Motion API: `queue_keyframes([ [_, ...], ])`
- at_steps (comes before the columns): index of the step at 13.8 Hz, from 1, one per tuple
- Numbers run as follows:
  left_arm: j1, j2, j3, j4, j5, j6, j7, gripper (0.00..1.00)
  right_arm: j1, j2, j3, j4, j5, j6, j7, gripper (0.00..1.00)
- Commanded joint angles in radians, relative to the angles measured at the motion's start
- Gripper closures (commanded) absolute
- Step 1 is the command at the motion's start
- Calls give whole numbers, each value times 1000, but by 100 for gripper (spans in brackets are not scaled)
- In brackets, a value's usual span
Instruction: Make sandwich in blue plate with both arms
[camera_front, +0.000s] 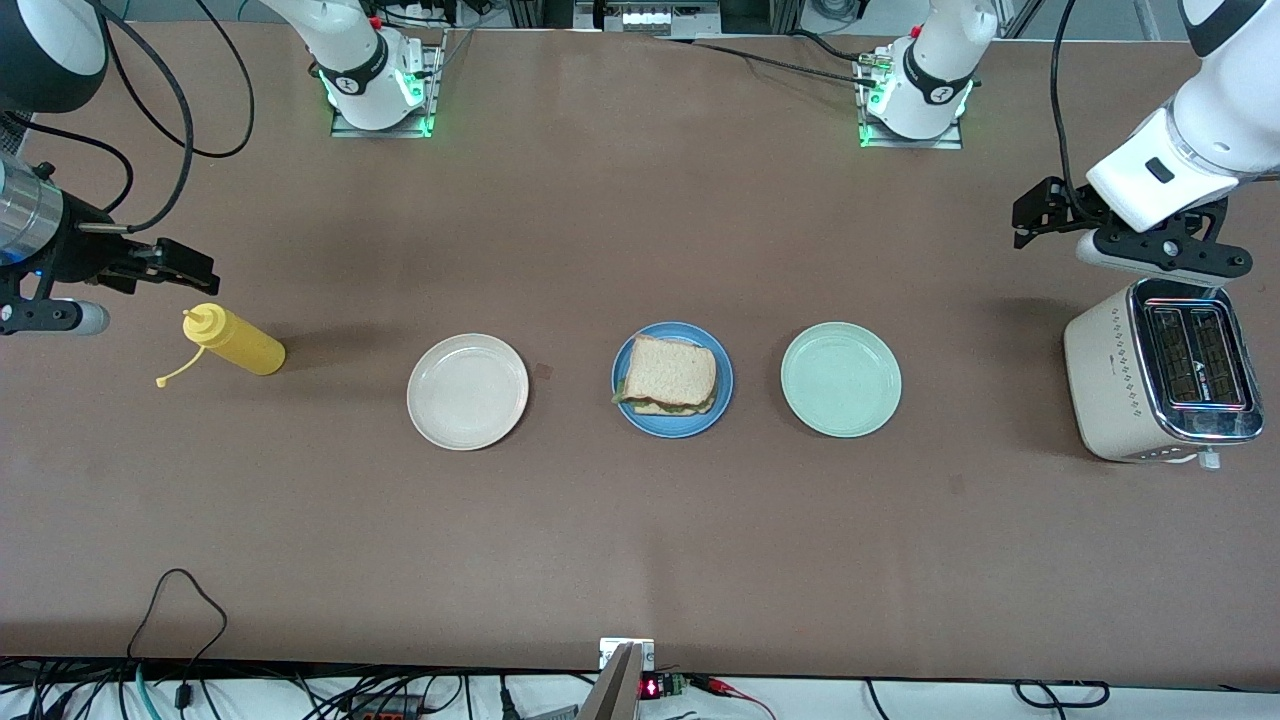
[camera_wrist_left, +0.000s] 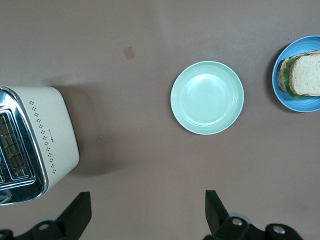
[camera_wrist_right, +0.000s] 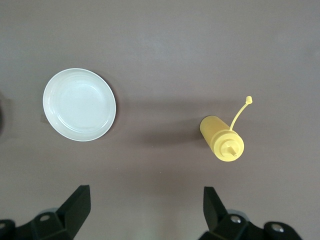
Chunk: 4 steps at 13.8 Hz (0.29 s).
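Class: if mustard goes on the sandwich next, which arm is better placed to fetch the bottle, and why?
Right. Its open hand hovers beside the yellow plastic squeeze bottle; the left hand, also open, is up by the cream toaster.

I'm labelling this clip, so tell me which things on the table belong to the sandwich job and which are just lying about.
Part of the job:
- sandwich, on the blue plate
- left hand, open
- right hand, open

Lying about:
- cream-white plate
- mint-green plate
- mustard bottle
- toaster
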Motion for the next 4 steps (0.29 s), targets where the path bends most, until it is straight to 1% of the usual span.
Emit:
queue_keyframes([
  [1,0,3,4,11,-13,-13,2,0,-3,-8,4,-10,-14,10,-7,0],
  [4,0,9,4,20,-13,-13,2,0,-6,5,2,-4,-1,9,-8,0],
])
